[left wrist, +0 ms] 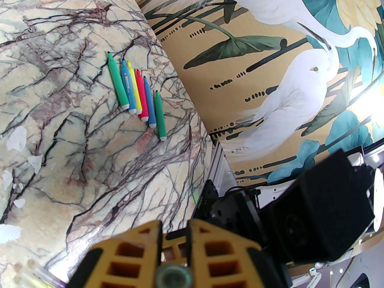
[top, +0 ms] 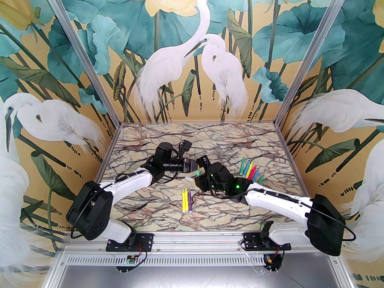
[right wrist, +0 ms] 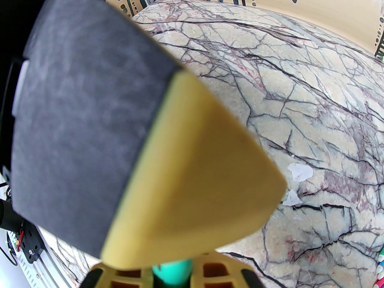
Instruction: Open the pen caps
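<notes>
Left gripper (left wrist: 175, 238) pressing together on pen cap (left wrist: 174, 276) — pale round end showing between its yellow fingers (left wrist: 135, 256). Right gripper (right wrist: 172, 264) meeting it tip to tip, pinching teal pen (right wrist: 172, 274). Just in front of both grippers, three pens (top: 186, 199) lying on marble table (top: 144, 142). Farther, off right gripper's right side — six uncapped markers (left wrist: 135, 94) lying in row.

You have the right gripper (right wrist: 173, 277) at the bottom edge, its yellow fingers (right wrist: 216, 276) closed on a teal pen (right wrist: 172, 270). Just above it the left gripper's finger (right wrist: 192, 175), yellow with a grey pad (right wrist: 81, 115), looms large and blurred. Behind lies the marble table (right wrist: 300, 100), with white patches (right wrist: 300, 171) on it. Pen ends (right wrist: 380, 268) show at the lower right edge.
</notes>
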`<state>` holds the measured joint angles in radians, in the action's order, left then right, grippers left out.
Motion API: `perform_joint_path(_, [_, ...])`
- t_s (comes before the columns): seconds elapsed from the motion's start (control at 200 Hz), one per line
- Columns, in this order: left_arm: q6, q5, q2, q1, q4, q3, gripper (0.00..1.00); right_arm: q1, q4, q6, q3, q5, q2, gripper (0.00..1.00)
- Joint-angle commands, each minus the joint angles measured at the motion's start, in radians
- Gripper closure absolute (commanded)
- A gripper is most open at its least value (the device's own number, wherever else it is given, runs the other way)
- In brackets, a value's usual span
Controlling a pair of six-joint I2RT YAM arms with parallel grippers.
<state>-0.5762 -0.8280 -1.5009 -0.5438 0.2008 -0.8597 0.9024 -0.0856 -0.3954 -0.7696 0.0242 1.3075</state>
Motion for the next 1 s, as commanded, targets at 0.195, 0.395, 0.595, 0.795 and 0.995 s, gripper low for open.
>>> perform_joint_path(0.195, [0.013, 0.073, 0.001, -0.001, -0.062, -0.053, 1.0, 0.008, -0.011, -0.006, 0.034, 0.0, -0.049, 0.95])
perform_joint_path(0.395, [-0.004, 0.112, 0.011, 0.027, -0.069, -0.058, 1.0, 0.007, -0.023, -0.022, 0.069, -0.004, -0.063, 0.97])
perform_joint_path(0.595, [-0.043, 0.13, 0.029, 0.073, -0.055, -0.043, 1.0, 0.007, -0.014, -0.049, 0.114, -0.004, -0.072, 0.99])
perform_joint_path(0.795, [-0.046, 0.119, 0.043, 0.115, -0.061, -0.032, 1.0, 0.007, -0.021, -0.047, 0.136, 0.006, -0.076, 1.0])
perform_joint_path(0.995, [-0.053, 0.122, 0.043, 0.132, -0.061, -0.031, 1.0, 0.007, -0.033, -0.034, 0.135, 0.015, -0.058, 1.0])
